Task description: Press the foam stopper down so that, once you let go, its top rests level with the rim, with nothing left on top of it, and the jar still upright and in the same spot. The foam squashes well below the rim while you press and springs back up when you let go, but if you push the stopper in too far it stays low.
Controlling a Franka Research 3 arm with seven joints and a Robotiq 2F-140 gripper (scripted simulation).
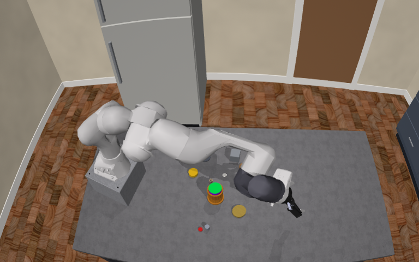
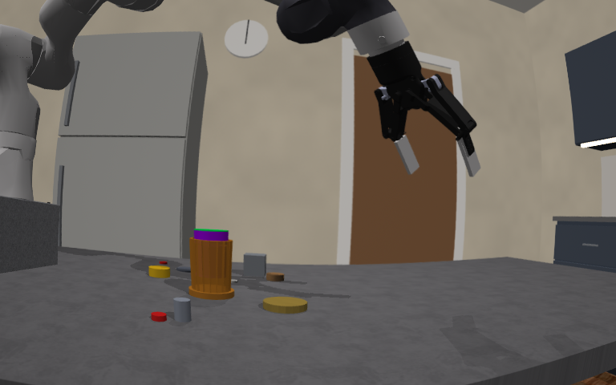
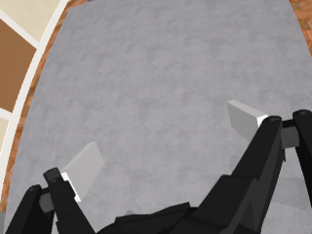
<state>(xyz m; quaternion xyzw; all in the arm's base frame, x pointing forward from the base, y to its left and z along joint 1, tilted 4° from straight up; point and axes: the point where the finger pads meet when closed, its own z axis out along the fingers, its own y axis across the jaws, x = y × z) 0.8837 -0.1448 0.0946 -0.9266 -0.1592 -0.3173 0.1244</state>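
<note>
An orange ribbed jar (image 1: 215,197) (image 2: 211,269) stands upright on the grey table. A purple foam stopper with a green top (image 1: 215,188) (image 2: 211,234) sticks up a little above the jar's rim. My gripper (image 2: 438,160) (image 1: 293,209) is open and empty. It hangs high above the table, well to the right of the jar, tilted. In the wrist view the two open fingers frame bare table; the jar is not in that view.
Around the jar lie a flat tan disc (image 1: 239,210) (image 2: 285,304), a yellow puck (image 1: 192,172) (image 2: 159,271), a small red disc (image 2: 158,316), a small grey cylinder (image 2: 182,310), a grey cube (image 2: 254,265) and a brown disc (image 2: 274,276). A fridge (image 1: 154,58) stands behind.
</note>
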